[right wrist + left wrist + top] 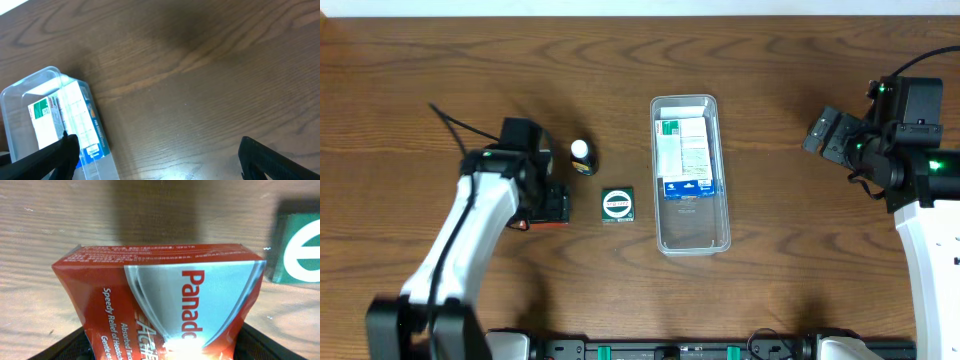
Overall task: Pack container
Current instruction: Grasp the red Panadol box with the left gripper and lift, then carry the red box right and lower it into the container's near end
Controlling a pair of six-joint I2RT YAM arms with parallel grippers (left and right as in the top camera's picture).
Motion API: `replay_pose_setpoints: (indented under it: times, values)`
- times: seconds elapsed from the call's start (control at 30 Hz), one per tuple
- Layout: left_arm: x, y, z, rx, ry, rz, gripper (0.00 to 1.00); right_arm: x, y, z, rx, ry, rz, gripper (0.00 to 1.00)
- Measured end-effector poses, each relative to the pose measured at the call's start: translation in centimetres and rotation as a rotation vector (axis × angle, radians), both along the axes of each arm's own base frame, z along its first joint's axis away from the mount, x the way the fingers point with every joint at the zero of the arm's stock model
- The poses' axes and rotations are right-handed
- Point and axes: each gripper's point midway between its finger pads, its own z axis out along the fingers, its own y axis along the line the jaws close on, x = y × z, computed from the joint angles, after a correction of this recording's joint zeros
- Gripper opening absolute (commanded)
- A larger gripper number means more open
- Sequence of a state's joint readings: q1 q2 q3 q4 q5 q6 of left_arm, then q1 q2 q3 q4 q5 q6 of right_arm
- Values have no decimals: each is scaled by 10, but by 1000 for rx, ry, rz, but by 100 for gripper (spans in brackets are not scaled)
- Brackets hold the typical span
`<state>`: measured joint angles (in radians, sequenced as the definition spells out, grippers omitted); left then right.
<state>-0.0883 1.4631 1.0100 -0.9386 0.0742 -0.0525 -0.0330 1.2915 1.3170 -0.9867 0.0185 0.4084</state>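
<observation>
We count one clear rectangular plastic container [692,238] with two white boxes [685,160] inside. The left claw [546,204] pinches one red "Panad" carton [160,300]. The right claw [165,157] is spread.

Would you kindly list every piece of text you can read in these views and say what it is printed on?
"Panado", cut off: red box.
"Speedy Relief of Headach", cut off: same box.
"Gentle on", cut off: same box.
Fine print along its top edge: too small to read.
Green box and the boxes in the container: print too blurred to read.
</observation>
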Motion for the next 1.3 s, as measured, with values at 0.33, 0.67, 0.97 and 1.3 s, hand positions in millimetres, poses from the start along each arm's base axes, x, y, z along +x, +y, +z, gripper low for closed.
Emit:
replay_pose_setpoints:
  times: [0.33, 0.67, 0.97, 1.3]
  values:
    - [-8, -27, 73, -120, -215, -7, 76, 0, 0, 0, 0, 0, 0, 99]
    - [-9, -129, 103, -286, -361, -195, 72, 0, 0, 0, 0, 0, 0, 99]
    - [-21, -203, 113, -365, -436, -290, 72, 0, 0, 0, 0, 0, 0, 99]
    - [-25, -247, 67, -339, -345, -326, 72, 0, 0, 0, 0, 0, 0, 99]
